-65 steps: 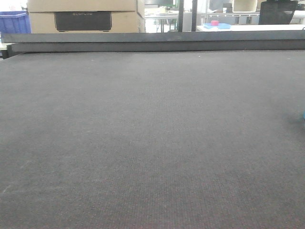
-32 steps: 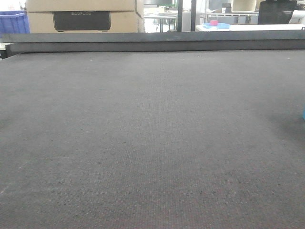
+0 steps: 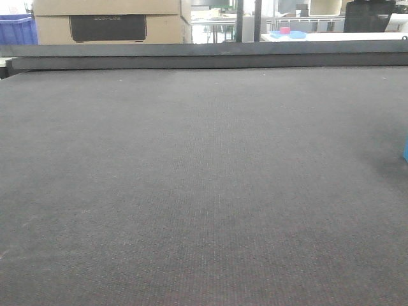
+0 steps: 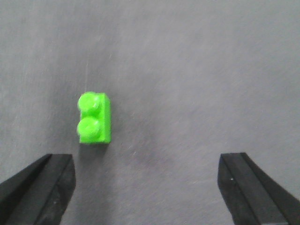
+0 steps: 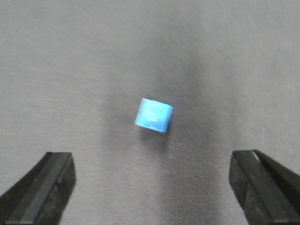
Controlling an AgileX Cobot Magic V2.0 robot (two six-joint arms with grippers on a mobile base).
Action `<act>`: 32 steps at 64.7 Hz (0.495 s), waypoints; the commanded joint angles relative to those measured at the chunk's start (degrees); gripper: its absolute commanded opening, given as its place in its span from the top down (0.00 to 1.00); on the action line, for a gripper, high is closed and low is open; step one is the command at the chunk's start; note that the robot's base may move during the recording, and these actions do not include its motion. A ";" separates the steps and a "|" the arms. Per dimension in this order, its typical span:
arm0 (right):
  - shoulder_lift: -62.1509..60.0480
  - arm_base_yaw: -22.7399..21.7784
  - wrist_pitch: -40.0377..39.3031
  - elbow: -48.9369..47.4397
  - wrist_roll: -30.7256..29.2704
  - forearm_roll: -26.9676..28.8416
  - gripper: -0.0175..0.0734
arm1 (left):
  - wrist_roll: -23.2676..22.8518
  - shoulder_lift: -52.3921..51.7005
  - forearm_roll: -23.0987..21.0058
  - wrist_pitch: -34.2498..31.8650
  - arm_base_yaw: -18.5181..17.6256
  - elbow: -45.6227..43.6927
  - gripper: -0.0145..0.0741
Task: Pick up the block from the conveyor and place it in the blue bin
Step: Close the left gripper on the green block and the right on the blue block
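The conveyor fills the front view as a wide dark grey woven belt. In the left wrist view a bright green two-stud block lies on the belt, ahead of my left gripper and close to its left finger. That gripper is open and empty. In the right wrist view a small blue block lies on the belt, ahead of my open, empty right gripper and roughly centred between its fingers. A sliver of the blue block shows at the front view's right edge. The blue bin is in view behind the belt, at the far left.
A dark raised rail runs along the belt's far edge. Behind it stand a cardboard box, a blue crate at the far left, and a white table with small coloured items.
The blue sliver at the front view's right edge has grown slightly. The background beyond the rail has shifted a little to the left.
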 commanded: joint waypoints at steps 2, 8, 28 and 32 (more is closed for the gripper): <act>4.13 -0.43 -0.72 -0.61 0.14 -0.07 0.18 | 1.47 2.38 -0.65 0.41 0.48 -0.59 0.25; 8.18 -0.05 -2.86 -0.61 0.14 0.18 0.18 | 1.47 3.45 -0.55 0.51 0.48 -0.59 0.25; 19.38 -0.05 -8.52 -0.61 3.58 0.18 0.18 | 1.47 3.70 -0.55 0.63 0.48 -0.59 0.25; 20.99 -0.05 -9.58 -0.61 4.65 0.18 0.18 | 1.47 3.70 -0.55 0.79 0.48 -0.59 0.25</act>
